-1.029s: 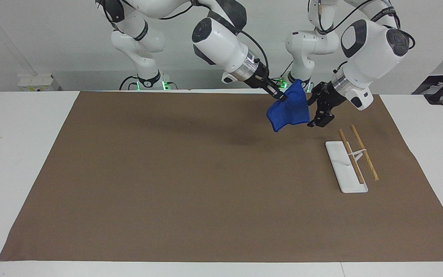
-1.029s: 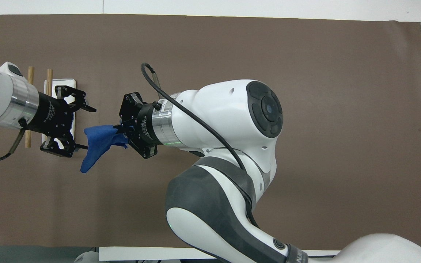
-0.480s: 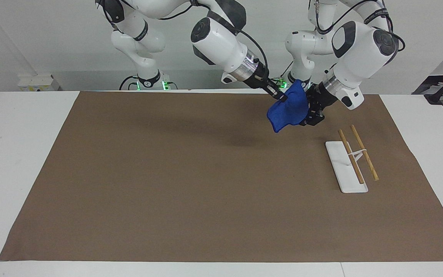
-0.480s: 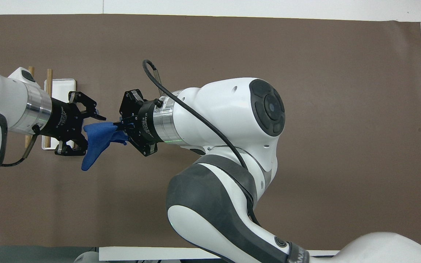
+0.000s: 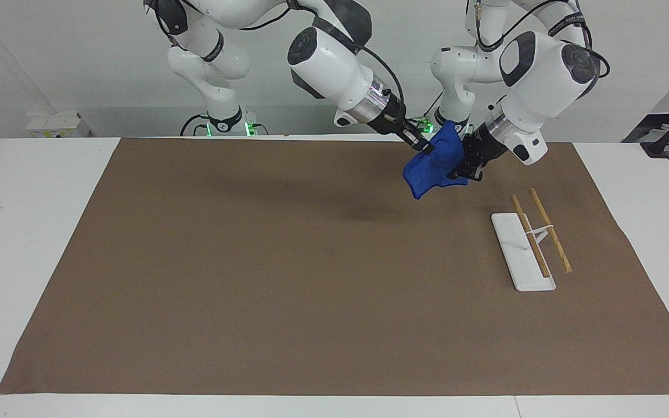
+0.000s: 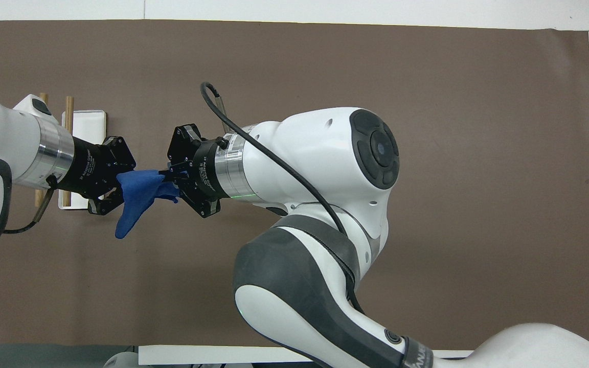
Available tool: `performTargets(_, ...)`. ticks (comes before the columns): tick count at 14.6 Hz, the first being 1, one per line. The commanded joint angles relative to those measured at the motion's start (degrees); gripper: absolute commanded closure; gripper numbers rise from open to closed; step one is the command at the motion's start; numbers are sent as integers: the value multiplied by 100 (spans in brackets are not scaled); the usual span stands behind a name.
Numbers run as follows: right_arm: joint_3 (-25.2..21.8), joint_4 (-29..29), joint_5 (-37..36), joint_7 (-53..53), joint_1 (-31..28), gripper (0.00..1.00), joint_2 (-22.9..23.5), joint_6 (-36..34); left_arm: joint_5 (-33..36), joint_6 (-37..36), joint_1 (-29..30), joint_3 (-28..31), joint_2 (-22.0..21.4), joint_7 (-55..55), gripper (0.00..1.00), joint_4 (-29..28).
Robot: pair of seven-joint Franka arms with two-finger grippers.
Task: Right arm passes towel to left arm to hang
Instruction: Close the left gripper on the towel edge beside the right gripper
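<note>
The blue towel hangs bunched in the air over the brown mat, between the two grippers. My right gripper is shut on one edge of it. From the rack's end, my left gripper has its fingers shut on the towel's other edge. Both grippers hold the cloth at once. A loose corner droops below them.
The rack, two wooden rods on a white base, stands on the mat toward the left arm's end, farther from the robots than the towel. The brown mat covers most of the white table.
My left gripper moved in from beside the towel and shut on its edge. The right gripper kept its hold and stayed nearly still.
</note>
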Motion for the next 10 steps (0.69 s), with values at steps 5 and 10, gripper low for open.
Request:
performTargets(5, 86, 50, 84, -1, -82, 100, 55, 78, -106, 149, -57, 53, -174, 85, 100, -203)
performTargets(10, 86, 50, 84, -1, -82, 100, 55, 78, -97, 176, -57, 53, -174, 85, 100, -194)
